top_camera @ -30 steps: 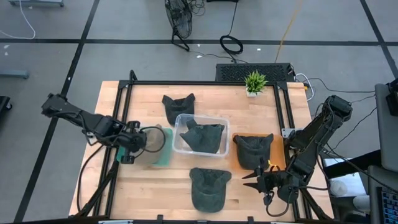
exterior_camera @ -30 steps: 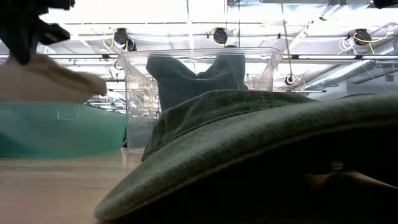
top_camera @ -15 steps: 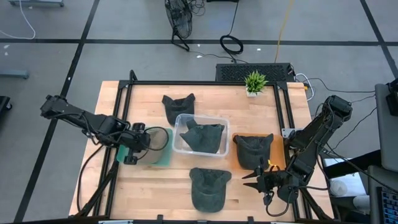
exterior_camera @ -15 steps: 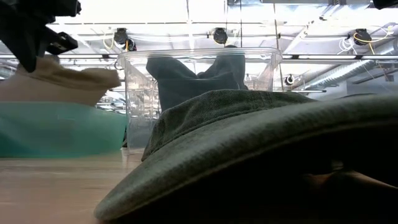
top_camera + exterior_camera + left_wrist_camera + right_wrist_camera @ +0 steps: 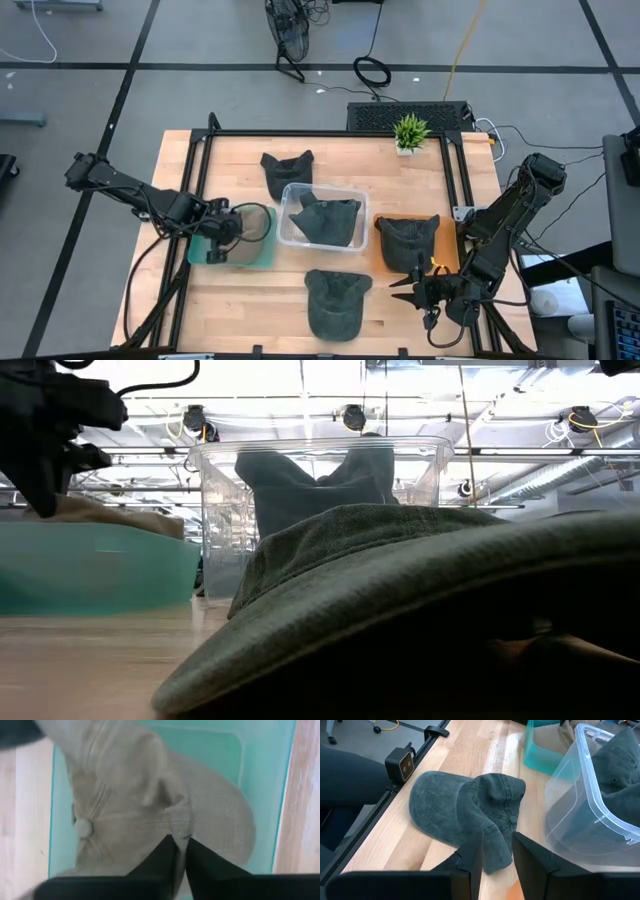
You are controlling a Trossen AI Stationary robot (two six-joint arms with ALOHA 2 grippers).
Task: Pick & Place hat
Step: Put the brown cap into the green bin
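Over the teal bin (image 5: pixel 232 250) at the bench's (image 5: pixel 400 175) left, the left gripper (image 5: pixel 180 851) pinches the tan hat (image 5: pixel 150 805), fingers nearly together. Placing looks almost done; letting go and lifting clear comes next. Four dark hats: one in the clear tub (image 5: pixel 322 216), one in the orange bin, two on the bench. The right gripper (image 5: pixel 497 851) waits, fingers narrowly apart and empty.

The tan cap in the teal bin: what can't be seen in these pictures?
- Tan cap: high view, left end effector covers most of it; low view, the teal bin wall hides all but a sliver.
- Its crown: left wrist view, cut off by the edge.
- Dark cap in the clear bin: low view, lower part hidden behind the near gray cap.
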